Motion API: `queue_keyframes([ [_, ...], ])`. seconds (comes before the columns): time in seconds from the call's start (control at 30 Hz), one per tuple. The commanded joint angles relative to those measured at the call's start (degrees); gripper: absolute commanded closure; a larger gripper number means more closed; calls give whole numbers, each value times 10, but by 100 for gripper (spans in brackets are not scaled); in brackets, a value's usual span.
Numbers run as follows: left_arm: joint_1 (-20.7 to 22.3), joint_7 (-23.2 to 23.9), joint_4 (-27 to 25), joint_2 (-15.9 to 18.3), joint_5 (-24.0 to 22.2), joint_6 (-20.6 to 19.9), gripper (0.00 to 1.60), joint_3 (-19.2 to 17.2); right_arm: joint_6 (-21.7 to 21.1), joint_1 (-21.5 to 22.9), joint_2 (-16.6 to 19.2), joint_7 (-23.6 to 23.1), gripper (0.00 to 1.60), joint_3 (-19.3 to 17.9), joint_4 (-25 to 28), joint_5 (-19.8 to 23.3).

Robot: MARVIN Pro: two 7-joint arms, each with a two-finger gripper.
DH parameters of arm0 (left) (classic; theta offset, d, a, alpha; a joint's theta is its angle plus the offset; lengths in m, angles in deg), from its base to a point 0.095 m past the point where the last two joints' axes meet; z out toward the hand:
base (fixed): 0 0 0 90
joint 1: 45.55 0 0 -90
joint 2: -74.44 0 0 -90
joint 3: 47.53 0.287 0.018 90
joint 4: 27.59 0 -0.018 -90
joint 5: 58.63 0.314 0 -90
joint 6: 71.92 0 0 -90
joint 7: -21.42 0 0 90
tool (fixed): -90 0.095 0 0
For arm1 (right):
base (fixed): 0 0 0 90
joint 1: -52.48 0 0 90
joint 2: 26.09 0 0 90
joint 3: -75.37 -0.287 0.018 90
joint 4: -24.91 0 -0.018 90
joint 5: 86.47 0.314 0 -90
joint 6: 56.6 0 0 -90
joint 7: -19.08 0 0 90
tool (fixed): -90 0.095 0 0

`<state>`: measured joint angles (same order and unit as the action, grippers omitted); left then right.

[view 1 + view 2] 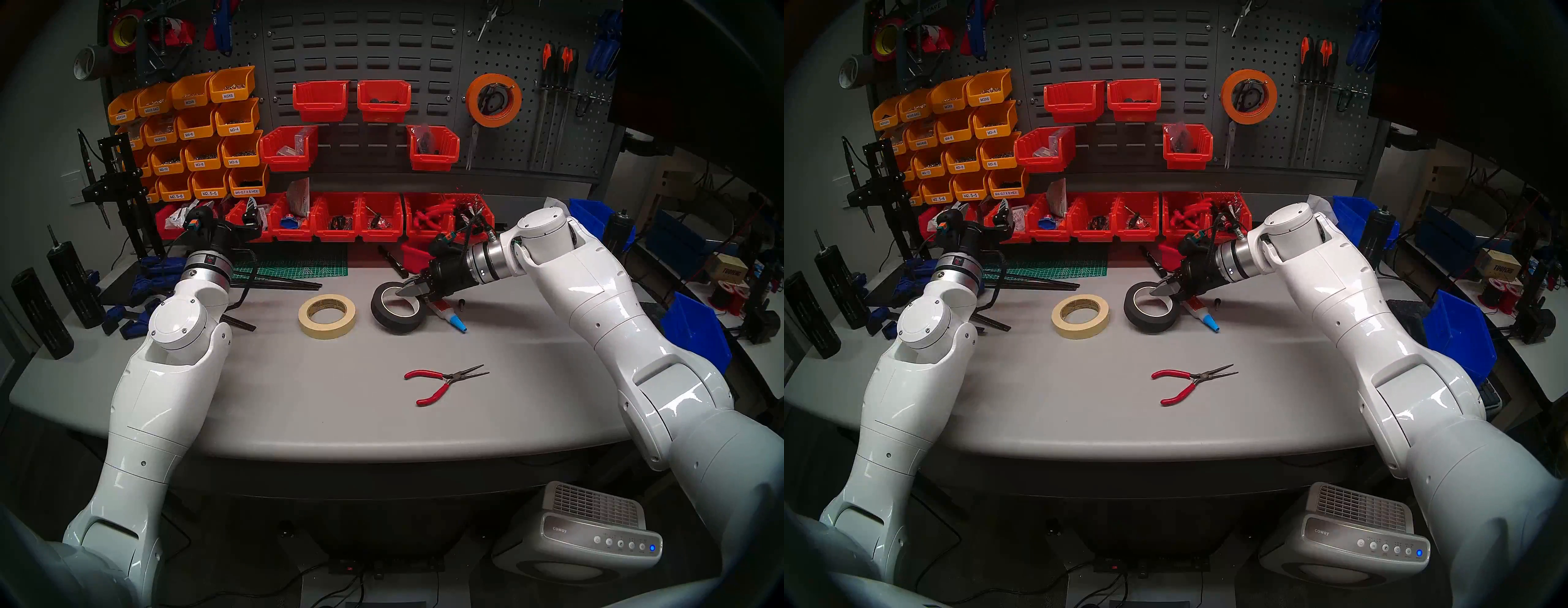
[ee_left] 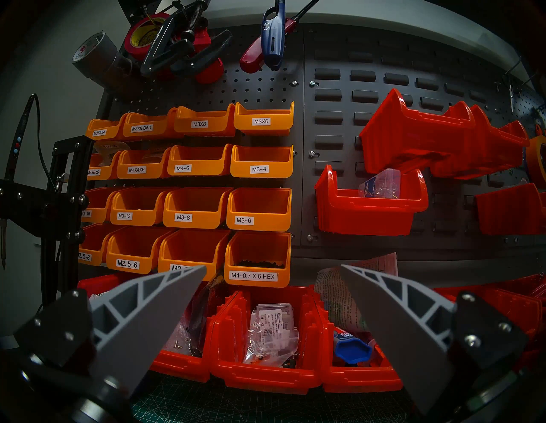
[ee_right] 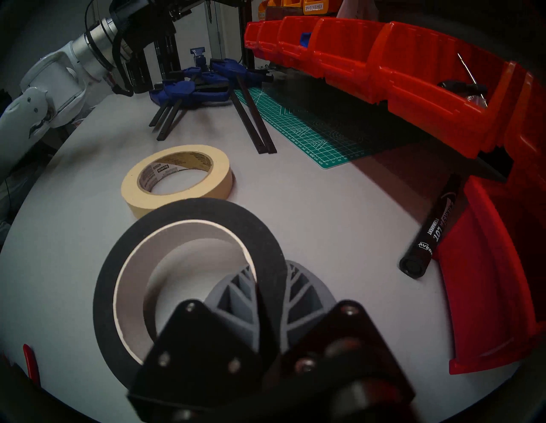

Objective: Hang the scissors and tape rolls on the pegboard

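Note:
My right gripper (image 1: 405, 292) (image 3: 267, 274) is shut on the wall of the black tape roll (image 1: 392, 325) (image 3: 189, 212). One finger is inside the white core and one is outside. The roll is tilted, with the gripped side raised and the other side at the table. The cream tape roll (image 1: 327, 316) (image 3: 177, 177) lies flat just left of it. The orange tape roll (image 1: 493, 99) hangs on the pegboard (image 1: 530, 63) over the scissors (image 1: 471, 146), whose blades point down. My left gripper (image 2: 273, 266) (image 1: 251, 212) is open and empty, in front of the bins at the back left.
Red-handled pliers (image 1: 441, 382) lie front of centre. A glue tube (image 1: 449, 316) and a black marker (image 3: 434, 230) lie close to my right gripper. A row of red bins (image 1: 339, 216), a green cutting mat (image 1: 297, 259) and blue clamps (image 1: 144, 280) line the back.

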<state>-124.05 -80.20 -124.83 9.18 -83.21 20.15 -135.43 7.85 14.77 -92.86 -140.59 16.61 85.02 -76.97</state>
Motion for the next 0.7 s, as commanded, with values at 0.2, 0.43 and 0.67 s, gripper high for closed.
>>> queue_keyframes([
  [0.2,20,1,-17,1,0,9,0,-5,56,-35,0,22,160,-69,53,52],
  [0.43,20,1,-17,1,0,9,0,-5,71,-65,-7,47,160,-107,75,79],
  [0.67,20,1,-17,1,0,10,0,-5,84,-107,-13,71,160,-143,104,103],
])
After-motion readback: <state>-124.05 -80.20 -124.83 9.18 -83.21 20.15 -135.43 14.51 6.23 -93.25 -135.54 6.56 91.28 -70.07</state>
